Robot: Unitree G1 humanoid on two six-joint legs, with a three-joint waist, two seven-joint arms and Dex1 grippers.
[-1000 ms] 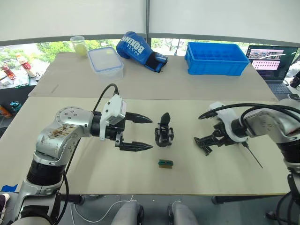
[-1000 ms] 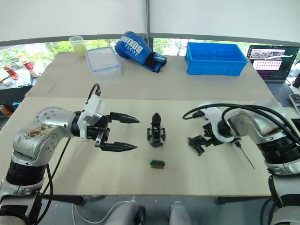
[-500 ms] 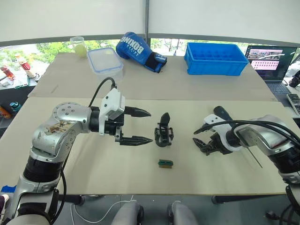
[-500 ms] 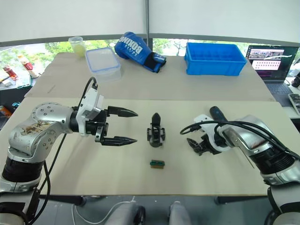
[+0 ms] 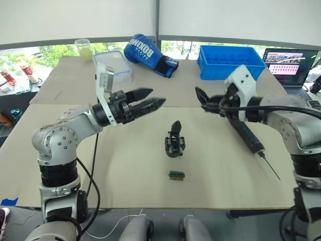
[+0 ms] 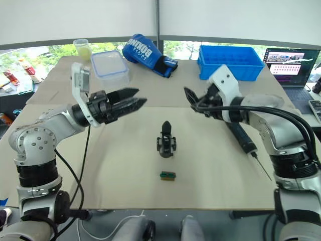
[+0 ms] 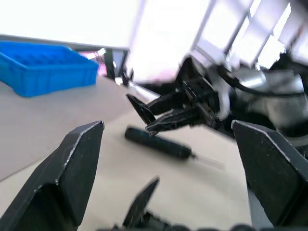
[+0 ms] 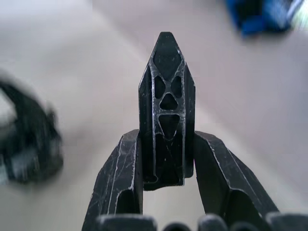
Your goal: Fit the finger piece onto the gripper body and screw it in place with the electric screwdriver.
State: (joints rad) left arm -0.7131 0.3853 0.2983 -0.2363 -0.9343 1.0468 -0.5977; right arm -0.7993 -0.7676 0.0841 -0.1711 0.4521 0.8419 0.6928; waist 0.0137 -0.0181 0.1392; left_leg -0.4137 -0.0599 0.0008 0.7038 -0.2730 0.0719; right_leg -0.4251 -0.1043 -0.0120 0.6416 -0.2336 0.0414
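Head views: the small chunky black gripper body [image 5: 175, 142] is standing upright on the beige table [image 5: 125, 175], the long dark cylindrical electric screwdriver [image 5: 247, 136] lying well right.

Left wrist: the left gripper [image 7: 168, 178] is hovering, jaws spread.

Right wrist: the right gripper [image 8: 164, 185] is pinching the ribbed, pointed black plastic finger piece [image 8: 166, 106]; background blurred.

A beige desk [image 5: 125, 175] stands in front of a second one [image 5: 190, 88], which runs along a white wall [image 5: 75, 20]. Low windows [image 5: 50, 52] behind it show green trees in daylight.
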